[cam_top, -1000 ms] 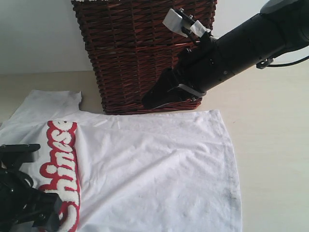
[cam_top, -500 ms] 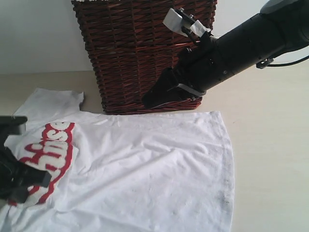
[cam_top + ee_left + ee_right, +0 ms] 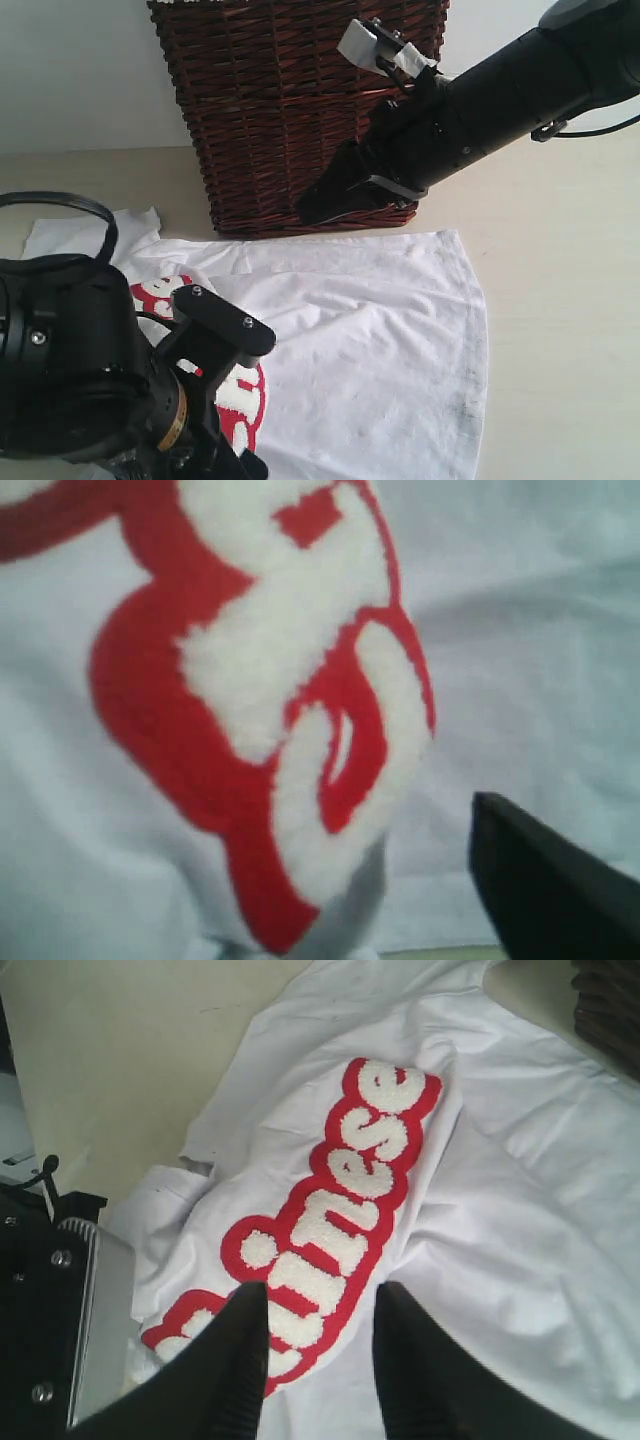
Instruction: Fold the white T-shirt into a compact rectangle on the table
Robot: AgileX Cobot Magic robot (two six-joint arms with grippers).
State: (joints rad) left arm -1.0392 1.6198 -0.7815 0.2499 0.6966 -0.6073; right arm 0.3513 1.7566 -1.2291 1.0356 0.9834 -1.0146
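The white T-shirt (image 3: pixel 380 330) lies spread on the cream table (image 3: pixel 565 300), its left part pulled up and over. The red-edged fuzzy letters (image 3: pixel 245 400) are bunched beside my left arm (image 3: pixel 90 380), which hides its own gripper in the exterior view. In the left wrist view the lettered cloth (image 3: pixel 250 650) rises right up to the camera. One black finger (image 3: pixel 545 890) stands clear of the fold; the other is hidden by cloth. My right gripper (image 3: pixel 312 210) hangs above the shirt's far edge, in front of the basket. It is open (image 3: pixel 320 1305), nothing between its fingers.
A dark brown wicker basket (image 3: pixel 280 110) stands at the back, touching the shirt's far edge. Bare table runs along the right of the shirt. The left arm's body (image 3: pixel 50 1300) shows at the shirt's lettered end.
My left arm has swung right and up toward the camera, dragging the lettered part of the shirt over the body. The right arm has stayed still.
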